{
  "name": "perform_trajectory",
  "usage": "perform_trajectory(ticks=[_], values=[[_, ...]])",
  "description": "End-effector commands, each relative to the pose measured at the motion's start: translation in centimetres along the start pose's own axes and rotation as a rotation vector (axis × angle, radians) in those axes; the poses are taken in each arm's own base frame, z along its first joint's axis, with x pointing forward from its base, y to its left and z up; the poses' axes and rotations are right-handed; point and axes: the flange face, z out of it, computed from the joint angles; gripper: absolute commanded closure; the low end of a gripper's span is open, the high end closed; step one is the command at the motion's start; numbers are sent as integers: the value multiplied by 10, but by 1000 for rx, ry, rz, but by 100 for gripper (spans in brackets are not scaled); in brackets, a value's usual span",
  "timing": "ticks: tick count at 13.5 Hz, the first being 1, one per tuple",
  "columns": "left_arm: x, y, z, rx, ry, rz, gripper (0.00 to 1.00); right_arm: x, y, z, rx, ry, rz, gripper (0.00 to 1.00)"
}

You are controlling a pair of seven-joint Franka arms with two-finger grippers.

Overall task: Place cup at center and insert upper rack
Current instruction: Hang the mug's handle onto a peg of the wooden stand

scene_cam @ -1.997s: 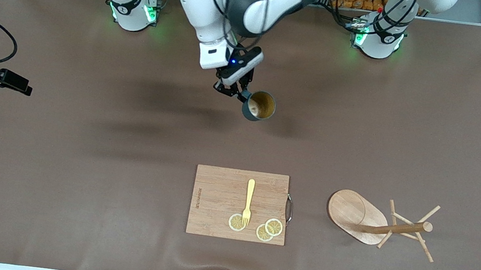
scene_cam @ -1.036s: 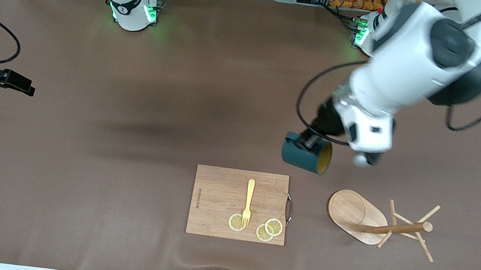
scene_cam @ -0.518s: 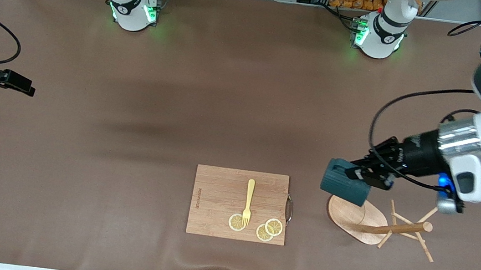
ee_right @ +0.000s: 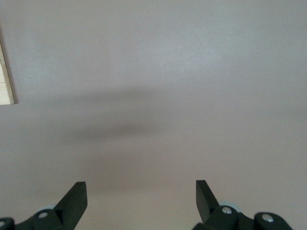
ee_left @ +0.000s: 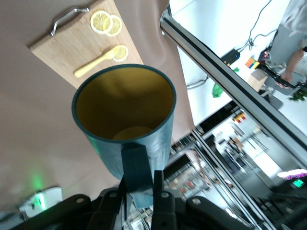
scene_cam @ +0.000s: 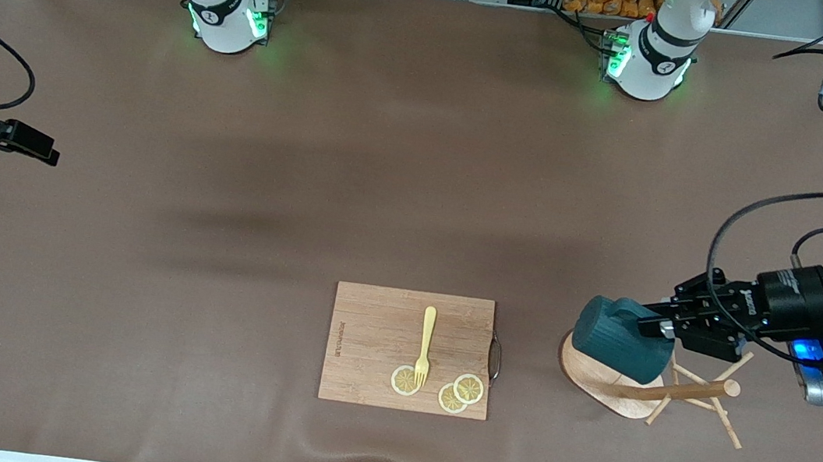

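Carried from over the middle of the desk toward the left arm's end within the last two seconds, the dark teal cup (scene_cam: 621,348) now hangs tipped on its side over the oval base of the wooden mug tree (scene_cam: 603,368). The left gripper (scene_cam: 670,328) has its jaws clamped on the cup's small side handle (ee_left: 138,165), and the left wrist view looks straight into the yellowish-tan inside. The mug tree stands upright on the desk (scene_cam: 222,239), its brown pole pointing up with thin pegs sticking out around it. Beside it, toward the right arm's end, a wooden cutting board (scene_cam: 375,336) lies flat, carrying a yellow fork (scene_cam: 425,346) and three lemon slices (scene_cam: 468,388); a metal handle is on the board's edge that faces the mug tree. The right gripper (ee_right: 141,196) waits over bare desk at the right arm's end, jaws spread wide and holding nothing.
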Motion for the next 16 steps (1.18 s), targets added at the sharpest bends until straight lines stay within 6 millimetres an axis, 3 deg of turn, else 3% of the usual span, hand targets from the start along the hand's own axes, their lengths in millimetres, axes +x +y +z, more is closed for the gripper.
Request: perform_trajectory(ticks=[1,5,16], values=[[25,-14,-4,-33,-95,-49,100,-1,-3,-1,-1,5,11,0],[65,-45,-9,21,-113,32,100,0,-3,0,1,3,11,0],[120,-79,-31,-3,-176,12,100,2,-4,0,2,14,-2,0]])
